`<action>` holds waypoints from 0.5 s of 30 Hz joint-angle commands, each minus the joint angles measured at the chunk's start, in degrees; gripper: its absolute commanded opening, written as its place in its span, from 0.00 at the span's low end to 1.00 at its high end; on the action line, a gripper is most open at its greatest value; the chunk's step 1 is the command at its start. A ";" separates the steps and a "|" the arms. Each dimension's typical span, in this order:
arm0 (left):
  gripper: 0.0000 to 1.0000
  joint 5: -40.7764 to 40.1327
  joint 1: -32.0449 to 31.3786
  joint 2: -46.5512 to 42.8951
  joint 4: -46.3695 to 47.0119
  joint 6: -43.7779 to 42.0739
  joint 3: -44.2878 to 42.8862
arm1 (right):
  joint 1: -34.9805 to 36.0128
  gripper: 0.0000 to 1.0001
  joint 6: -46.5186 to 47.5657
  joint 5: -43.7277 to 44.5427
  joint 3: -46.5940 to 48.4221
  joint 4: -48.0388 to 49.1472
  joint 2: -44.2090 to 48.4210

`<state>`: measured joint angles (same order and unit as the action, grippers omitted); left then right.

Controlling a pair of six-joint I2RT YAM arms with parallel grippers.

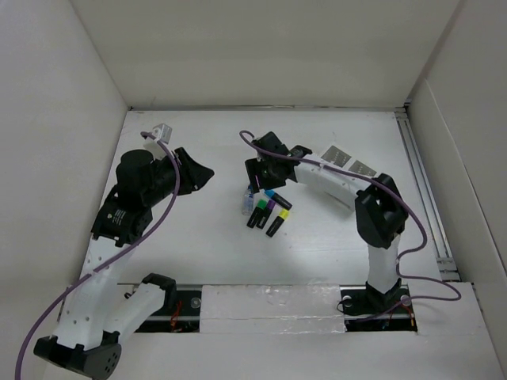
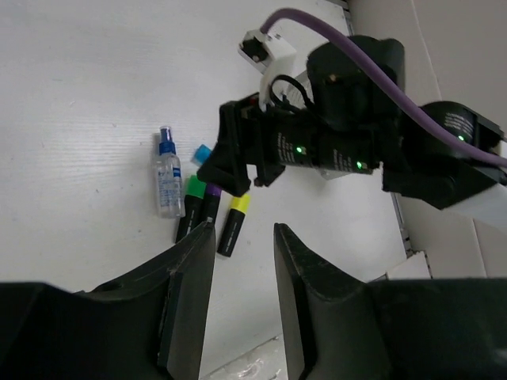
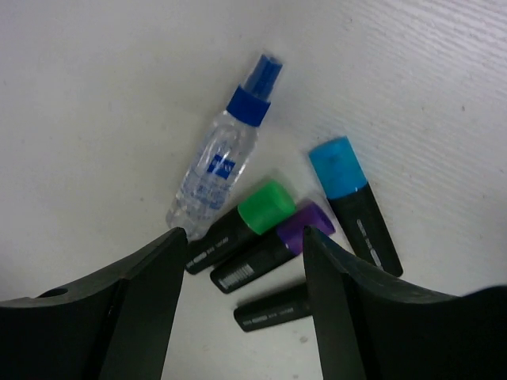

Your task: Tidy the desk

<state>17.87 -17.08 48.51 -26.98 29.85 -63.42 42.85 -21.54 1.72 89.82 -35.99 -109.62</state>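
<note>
noted desk (image 1: pixel 333 245) spanning top view, walled by white panels (image 1: pixel 261 47). found left gripper (image 2: pixel 244 237) narrowly parted, gripping nothing, aimed toward right arm (image 2: pixel 348 150). found right gripper (image 3: pixel 242 237) spread wide, empty, hovering over spray bottle (image 3: pixel 214 170) and highlighters (image 3: pixel 354 202) lying side by side mid-desk.

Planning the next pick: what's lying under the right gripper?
Below the right gripper, on the desk: a spray bottle and highlighters capped green, purple and blue. In the right wrist view a finger covers the yellow cap of a fourth highlighter.
</note>
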 commanded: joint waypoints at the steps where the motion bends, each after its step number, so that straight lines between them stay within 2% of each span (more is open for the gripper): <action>1: 0.32 -0.11 -0.58 -2.36 0.00 0.12 0.75 | -1.98 0.66 -1.40 -4.35 6.40 2.95 -3.48; 4: 0.33 0.06 -1.19 -2.81 -0.35 0.21 1.45 | -1.98 0.66 -2.36 -4.00 11.15 1.27 -8.14; 10: 0.33 0.32 -1.20 -3.69 0.17 0.39 2.33 | -3.74 0.65 -6.23 -6.72 14.50 3.21 -13.24; 15: 0.33 1.55 -1.73 -3.34 1.32 0.83 3.74 | -3.74 0.62 -9.39 -4.09 16.52 2.24 -15.53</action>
<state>18.09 -18.35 45.52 -28.10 30.30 -60.31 39.29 -28.03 -3.09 103.31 -35.33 -124.81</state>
